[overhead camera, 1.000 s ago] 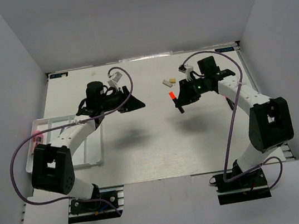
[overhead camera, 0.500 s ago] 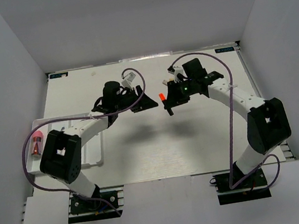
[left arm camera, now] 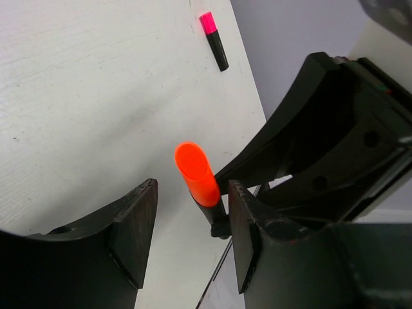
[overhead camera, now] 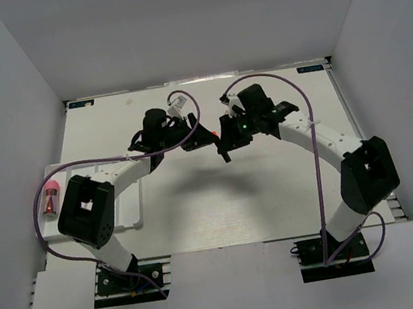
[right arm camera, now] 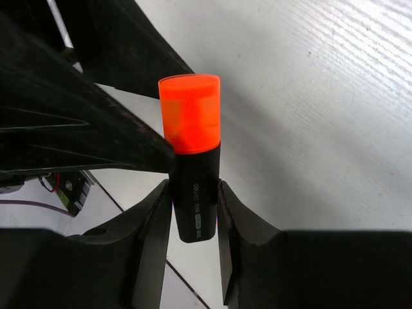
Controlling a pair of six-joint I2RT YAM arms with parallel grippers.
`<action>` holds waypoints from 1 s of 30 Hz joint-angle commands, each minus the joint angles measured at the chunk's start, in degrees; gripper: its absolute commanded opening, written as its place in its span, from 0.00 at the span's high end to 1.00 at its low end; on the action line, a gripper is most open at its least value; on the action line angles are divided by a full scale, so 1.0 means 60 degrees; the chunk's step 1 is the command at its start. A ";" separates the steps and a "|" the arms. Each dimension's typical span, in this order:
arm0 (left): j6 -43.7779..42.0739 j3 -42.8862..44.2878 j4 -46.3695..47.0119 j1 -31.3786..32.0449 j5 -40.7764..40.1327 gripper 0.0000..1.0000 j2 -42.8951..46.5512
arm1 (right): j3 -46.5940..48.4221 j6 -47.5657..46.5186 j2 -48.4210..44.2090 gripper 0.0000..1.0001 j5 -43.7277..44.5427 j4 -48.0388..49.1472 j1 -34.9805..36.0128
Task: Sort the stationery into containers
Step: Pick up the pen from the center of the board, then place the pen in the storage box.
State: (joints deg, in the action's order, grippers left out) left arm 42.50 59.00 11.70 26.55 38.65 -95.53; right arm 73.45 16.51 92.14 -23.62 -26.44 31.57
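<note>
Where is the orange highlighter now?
In the right wrist view, the right claw grips the highlighter above the table, its orange cap poking between the open fingers of the left claw.

One orange-capped highlighter [right arm camera: 192,161], one pink-capped highlighter [left arm camera: 214,40], one tray [overhead camera: 131,208], one pink-capped tube [overhead camera: 50,193].

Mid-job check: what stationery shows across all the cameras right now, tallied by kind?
orange-capped highlighter: 1
pink-capped highlighter: 1
pink-capped tube: 1
Total: 3
</note>
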 commanded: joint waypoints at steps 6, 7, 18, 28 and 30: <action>0.0285 -0.0077 0.0378 0.0117 0.0003 0.49 -0.0017 | 0.0897 0.0192 0.0243 1.00 0.0172 0.0158 0.0231; 0.0299 -0.0107 0.0451 0.0117 0.0032 0.55 -0.0031 | 0.1014 0.0192 0.0288 1.00 0.0142 0.0143 0.0260; 0.0111 -0.0430 -0.0569 -0.0541 -0.0610 1.00 0.0801 | 0.1118 -0.1197 0.0332 0.55 -0.0415 -0.0265 0.0231; -0.5975 0.2657 -0.7056 -0.2884 -0.3174 1.00 0.1422 | 0.0341 -0.3439 -0.0678 0.14 0.0186 -0.1552 -0.0823; -0.6656 0.3317 -0.8524 -0.3454 -0.3366 1.00 0.1273 | 0.0283 -0.3865 -0.0766 0.16 0.0463 -0.1789 -0.1116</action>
State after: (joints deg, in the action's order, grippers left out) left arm 17.78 72.07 -21.74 9.23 24.18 -89.06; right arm 75.83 -0.43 90.13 -23.05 -33.06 26.24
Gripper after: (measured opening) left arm 0.320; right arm 0.849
